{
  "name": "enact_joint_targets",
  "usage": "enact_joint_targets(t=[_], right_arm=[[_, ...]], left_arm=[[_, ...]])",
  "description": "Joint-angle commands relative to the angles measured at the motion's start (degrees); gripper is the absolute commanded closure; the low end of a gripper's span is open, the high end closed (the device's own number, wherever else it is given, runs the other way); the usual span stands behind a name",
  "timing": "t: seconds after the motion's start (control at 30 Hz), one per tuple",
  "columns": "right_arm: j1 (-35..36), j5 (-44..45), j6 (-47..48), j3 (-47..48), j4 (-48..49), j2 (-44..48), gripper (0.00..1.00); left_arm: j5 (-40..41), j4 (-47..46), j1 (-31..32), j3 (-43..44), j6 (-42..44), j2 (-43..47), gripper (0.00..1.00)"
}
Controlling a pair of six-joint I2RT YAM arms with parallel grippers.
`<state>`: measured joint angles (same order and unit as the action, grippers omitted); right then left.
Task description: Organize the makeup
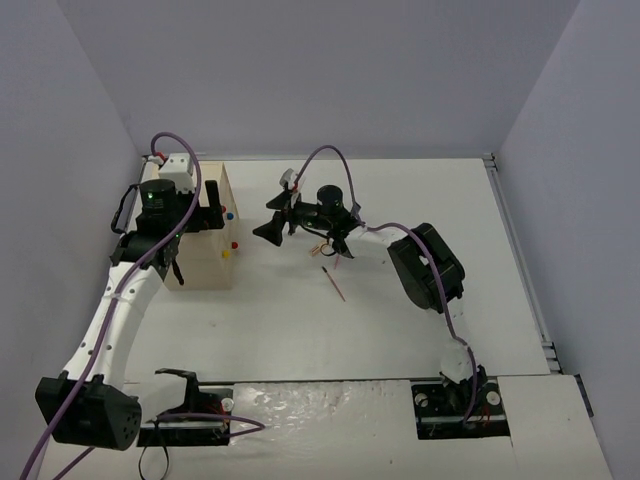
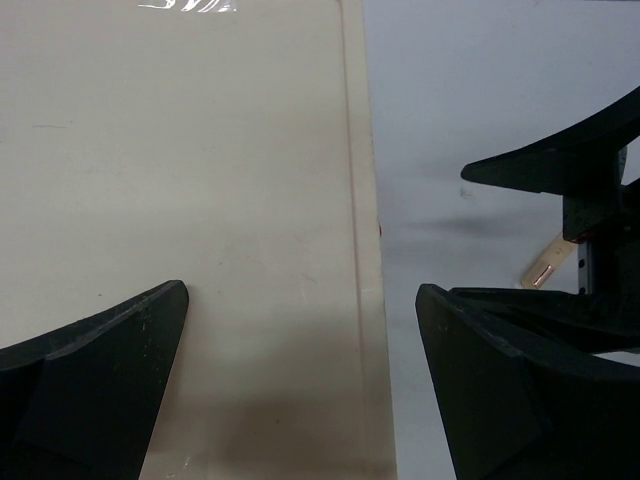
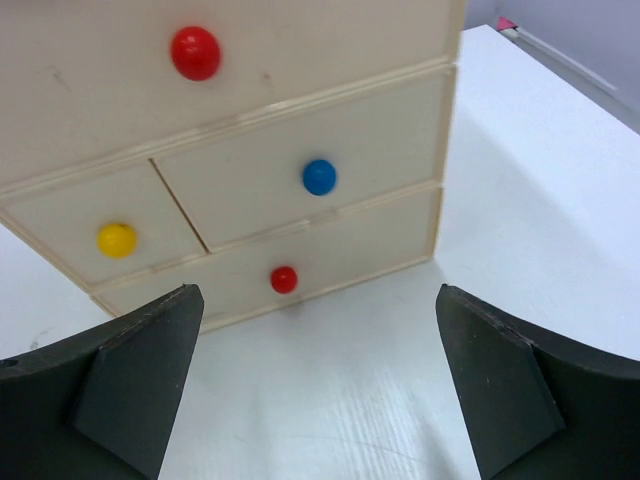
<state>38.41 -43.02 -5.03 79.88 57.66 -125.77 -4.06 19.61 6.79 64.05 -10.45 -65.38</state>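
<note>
**Makeup sorting: both tools empty, pencil out on the tabletop**

The left tool (image 2: 300,288) hangs over the top of the beige box (image 1: 205,250) with its fingers spread and nothing between them. All the drawers (image 3: 300,165) look shut, coloured knobs (image 3: 319,177) facing right. The right tool (image 3: 315,295) is wide apart too, pointed at the drawer fronts, holding nothing.

Tucked under the right wrist is a small wooden stick (image 2: 545,270), maybe the brush handle, hard to say. Right of that, a thin pink pencil (image 1: 335,283) lies flat on the tabletop (image 1: 420,200), well apart from the box.

The pencil is probably light, stiff and happy to roll. A pinch across mid-shaft, fingers square to it and low, looks safest.
</note>
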Motion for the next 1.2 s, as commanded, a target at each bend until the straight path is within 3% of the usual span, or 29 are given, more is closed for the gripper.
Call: enact_joint_targets(t=[0.0, 0.27, 0.5, 0.83, 1.17], right_arm=[[-1.0, -5.2, 2.6, 1.6, 3.6, 4.8, 0.0], [-1.6, -4.5, 4.3, -1.7, 3.5, 6.3, 0.0], [-2.9, -4.6, 6.2, -2.4, 3.2, 6.6, 0.0], [-3.9, -4.6, 6.7, -2.5, 3.3, 5.6, 0.0], [-4.3, -5.3, 3.0, -1.7, 9.5, 2.4, 0.0]], left_arm=[[4.7, 2.7, 0.2, 2.3, 0.3, 0.6, 0.03], [3.0, 1.0, 1.8, 14.5, 2.2, -10.3, 0.03], [-1.7, -0.9, 5.3, 20.1, 4.2, -18.2, 0.03], [-7.8, -0.4, 9.4, 18.6, 0.8, -21.3, 0.03], [-11.9, -3.4, 12.4, 10.5, -4.0, -12.7, 0.03]])
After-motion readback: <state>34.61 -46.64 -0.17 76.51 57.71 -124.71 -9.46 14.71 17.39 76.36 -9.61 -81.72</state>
